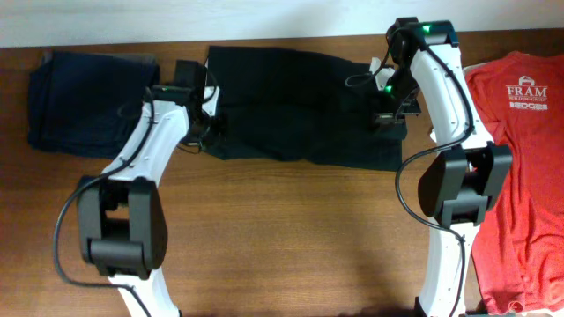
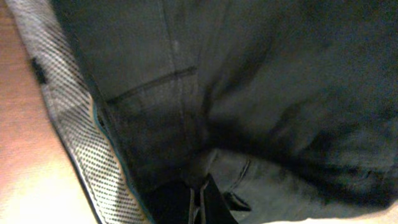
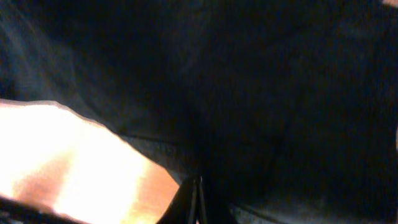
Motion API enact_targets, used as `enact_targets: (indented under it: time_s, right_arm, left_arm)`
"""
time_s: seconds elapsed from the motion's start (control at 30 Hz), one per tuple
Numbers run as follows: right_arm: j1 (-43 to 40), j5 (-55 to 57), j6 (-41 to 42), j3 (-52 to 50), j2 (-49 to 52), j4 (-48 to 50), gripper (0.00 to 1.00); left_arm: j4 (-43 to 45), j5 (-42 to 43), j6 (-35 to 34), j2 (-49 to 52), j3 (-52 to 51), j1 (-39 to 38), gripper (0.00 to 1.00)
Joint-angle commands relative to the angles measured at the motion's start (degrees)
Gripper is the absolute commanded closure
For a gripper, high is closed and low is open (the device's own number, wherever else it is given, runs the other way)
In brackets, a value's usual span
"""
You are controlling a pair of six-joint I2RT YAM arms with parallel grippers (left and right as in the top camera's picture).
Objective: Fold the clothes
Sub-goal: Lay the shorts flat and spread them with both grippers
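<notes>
The wooden counter point(image 1: 291, 229) carries the black shorts point(image 1: 291, 106), which are partly lifted off it, held up between the two grippers. I see no finished fold, so I judge the task is only at its beginning: both ends are taken, and the folding itself is left to do.

A red T-shirt point(image 1: 524, 176) lies beyond the right gripper, on the side away from the shorts. Some navy clothes point(image 1: 84, 101) lie beyond the left gripper in the same way.

The left gripper point(image 2: 198, 202) has its fingers closed almost together, and the black cloth bunches into them, so it seems to pinch one end of the shorts. The right gripper point(image 3: 198, 199) is closed in the same way on the hem at the other end. The pale band point(image 2: 68, 118) runs just beside the left gripper, at the outer edge.
</notes>
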Motion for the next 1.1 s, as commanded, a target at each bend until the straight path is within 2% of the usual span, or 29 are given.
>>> enact_targets:
  time_s: [0.0, 0.07, 0.2, 0.27, 0.33, 0.4, 0.5, 0.53, 0.63, 0.8, 1.03, 1.07]
  right_arm:
    - [-0.13, -2.58, -0.72, 0.87, -0.35, -4.22, 0.96]
    - [0.48, -6.23, -0.70, -0.15, -0.42, -4.22, 0.96]
    - [4.59, -6.03, -0.50, -7.54, -1.77, -4.22, 0.96]
    - [5.33, -3.32, -0.52, -19.54, -8.15, -4.22, 0.96]
    - [5.31, -3.34, -0.48, -26.03, -13.51, -4.17, 0.96]
    - [5.42, -3.34, 3.06, -32.94, -17.97, -2.34, 0.96]
    - [5.40, -3.37, 5.46, -45.44, -20.11, 2.95, 0.96]
    - [5.40, -3.37, 5.81, -50.66, -20.11, 5.88, 0.96]
    - [5.40, -3.37, 6.05, -58.93, -20.11, 9.68, 0.96]
    - [5.40, -3.74, 6.27, -65.18, -20.11, 10.03, 0.96]
    - [5.46, -8.33, 6.82, -68.48, -20.11, 8.37, 0.96]
    - [5.44, -8.55, 6.51, -68.41, -20.17, 7.34, 0.62]
  left_arm:
    - [-6.84, -0.61, -0.33, -6.67, 3.28, -0.02, 0.99]
    - [-12.48, -0.66, -0.31, -6.99, 3.28, -0.02, 0.99]
    - [-19.08, -0.87, -0.31, -7.10, 3.26, 0.15, 0.99]
    - [-22.58, -0.85, -0.31, -7.10, 3.26, 1.64, 0.99]
    - [-23.45, -0.81, -0.31, -7.10, 3.26, 2.62, 0.99]
    - [-26.25, -0.83, -0.31, -7.10, 3.19, 2.62, 0.98]
    - [-27.23, -0.90, -0.28, -7.08, 2.08, 2.56, 0.98]
    - [-27.65, -2.45, -0.28, -7.08, 1.11, 2.58, 0.94]
    - [-27.67, -7.78, -0.31, -7.08, -1.90, 2.62, 0.94]
    - [-24.79, -9.97, -0.74, -7.08, -10.45, 2.62, 0.94]
    - [-25.35, -12.20, -0.74, -7.08, -11.39, 2.62, 0.94]
    - [-25.57, -12.17, -0.74, -7.08, -11.39, 2.62, 0.89]
